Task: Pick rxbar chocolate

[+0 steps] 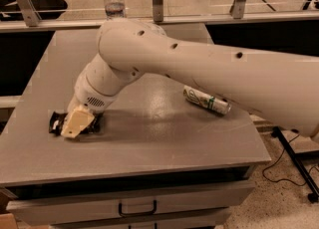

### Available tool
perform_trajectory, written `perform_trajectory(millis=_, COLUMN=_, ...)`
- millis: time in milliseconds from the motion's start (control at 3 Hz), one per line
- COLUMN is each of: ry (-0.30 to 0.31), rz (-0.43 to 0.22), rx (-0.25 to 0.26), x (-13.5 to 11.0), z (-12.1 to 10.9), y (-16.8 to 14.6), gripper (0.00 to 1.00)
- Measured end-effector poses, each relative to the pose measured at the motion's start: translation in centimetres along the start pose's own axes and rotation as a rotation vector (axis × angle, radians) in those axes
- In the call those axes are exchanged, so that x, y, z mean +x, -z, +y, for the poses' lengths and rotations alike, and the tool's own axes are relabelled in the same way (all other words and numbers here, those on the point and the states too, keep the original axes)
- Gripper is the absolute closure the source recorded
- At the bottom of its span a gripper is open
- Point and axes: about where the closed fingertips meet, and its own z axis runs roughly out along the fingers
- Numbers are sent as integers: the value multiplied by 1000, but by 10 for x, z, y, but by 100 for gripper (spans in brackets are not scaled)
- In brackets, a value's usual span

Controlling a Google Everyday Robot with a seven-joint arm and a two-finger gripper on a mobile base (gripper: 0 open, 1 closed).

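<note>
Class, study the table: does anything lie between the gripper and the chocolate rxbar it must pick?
Nothing visible does. The gripper is down at the front left of the table, directly over the rxbar chocolate, whose dark wrapper shows beside it. The soda can lies far right; the water bottle stands at the back.

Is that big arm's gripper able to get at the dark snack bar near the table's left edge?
Probably yes. The gripper sits directly over the rxbar chocolate with nothing between them, and the soda can lies well apart from both, further along the table.
</note>
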Motion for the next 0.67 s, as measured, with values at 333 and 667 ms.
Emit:
perform_trajectory(millis=333, ry=-3, rz=-2, rx=0, x=-1, z=0, y=0, gripper=87)
perform_trajectory(millis=667, ry=-3, rz=-2, rx=0, x=-1, z=0, y=0, gripper=100)
